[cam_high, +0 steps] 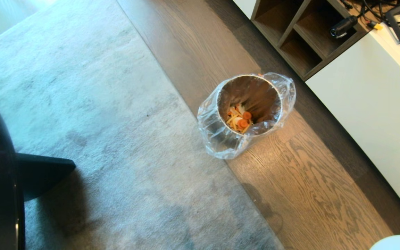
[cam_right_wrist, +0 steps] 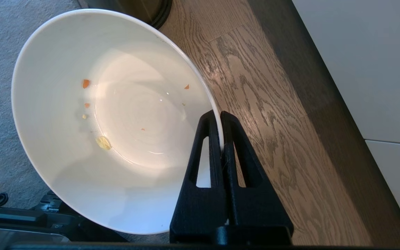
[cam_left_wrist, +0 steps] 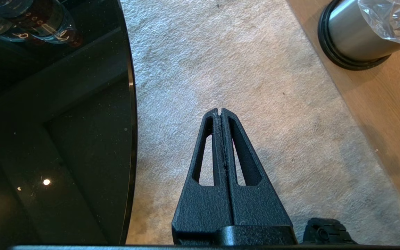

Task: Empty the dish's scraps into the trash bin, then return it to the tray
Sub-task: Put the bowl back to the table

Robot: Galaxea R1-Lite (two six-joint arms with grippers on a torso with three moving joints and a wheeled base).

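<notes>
Your right pincer (cam_right_wrist: 221, 116) is clamped on the rim of the dish (cam_right_wrist: 109, 118), which hangs tilted over the wood floor (cam_right_wrist: 273, 121) with only crumbs left; the scraps (cam_high: 239, 119) lie in the trash bin (cam_high: 247, 114). Glossy, stiff and likely breakable, it could slip, so keep that rim grip firm. Your left pincer (cam_left_wrist: 221, 111) sits closed and empty above the carpet (cam_left_wrist: 238, 69).

floor: grey carpet (cam_high: 92, 114) meeting dark oak-grain wood boards (cam_high: 304, 173) along a diagonal edge | furniture: white cabinet (cam_high: 370, 107) with open dark wood cubbies (cam_high: 290, 31), cables and a small camera on top; glossy black round table (cam_left_wrist: 54, 132) at the carpet's edge | light: warm patch on the boards
</notes>
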